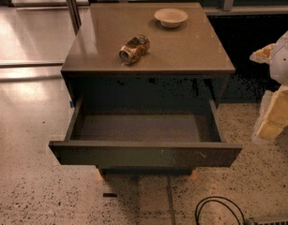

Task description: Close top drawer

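- Camera view: top drawer (146,153) stands wide open, sticking out of the cabinet (148,71) front.
- Gripper (275,114) at right edge, apart from drawer; grip open.
- Can (134,49) and bowl (170,17) on cabinet top.

Looks like an office building's open floor or a test area, not a home. The claw (276,114) hangs at the right edge beside a lone cabinet (78,86). A speckled polished floor (35,191) spreads to its left, with metal frame posts (71,6) up beyond. A loose black cable (218,209) lies below it.
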You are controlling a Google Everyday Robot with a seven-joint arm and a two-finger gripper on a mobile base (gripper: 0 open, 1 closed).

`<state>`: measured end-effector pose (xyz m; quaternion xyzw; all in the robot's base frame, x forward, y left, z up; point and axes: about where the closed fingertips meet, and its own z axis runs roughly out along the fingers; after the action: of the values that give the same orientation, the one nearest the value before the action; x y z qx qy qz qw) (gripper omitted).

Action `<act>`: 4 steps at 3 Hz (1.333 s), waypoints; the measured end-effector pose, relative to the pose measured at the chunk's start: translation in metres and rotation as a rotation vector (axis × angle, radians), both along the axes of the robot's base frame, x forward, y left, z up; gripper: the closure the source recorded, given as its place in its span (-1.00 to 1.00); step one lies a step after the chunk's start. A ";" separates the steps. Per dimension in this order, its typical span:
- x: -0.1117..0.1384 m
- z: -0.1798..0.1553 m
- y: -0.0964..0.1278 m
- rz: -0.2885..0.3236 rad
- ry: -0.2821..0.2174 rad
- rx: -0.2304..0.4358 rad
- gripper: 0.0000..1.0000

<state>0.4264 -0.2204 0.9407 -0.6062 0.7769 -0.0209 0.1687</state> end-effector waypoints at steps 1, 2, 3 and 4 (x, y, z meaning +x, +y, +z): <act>-0.014 -0.053 -0.001 0.004 0.064 0.013 -1.00; -0.028 -0.105 0.000 -0.004 0.144 0.035 -0.64; -0.031 -0.110 0.000 -0.004 0.154 0.032 -0.17; -0.031 -0.110 0.000 -0.004 0.154 0.032 0.30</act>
<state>0.3950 -0.2204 0.8312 -0.6019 0.7889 0.0378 0.1181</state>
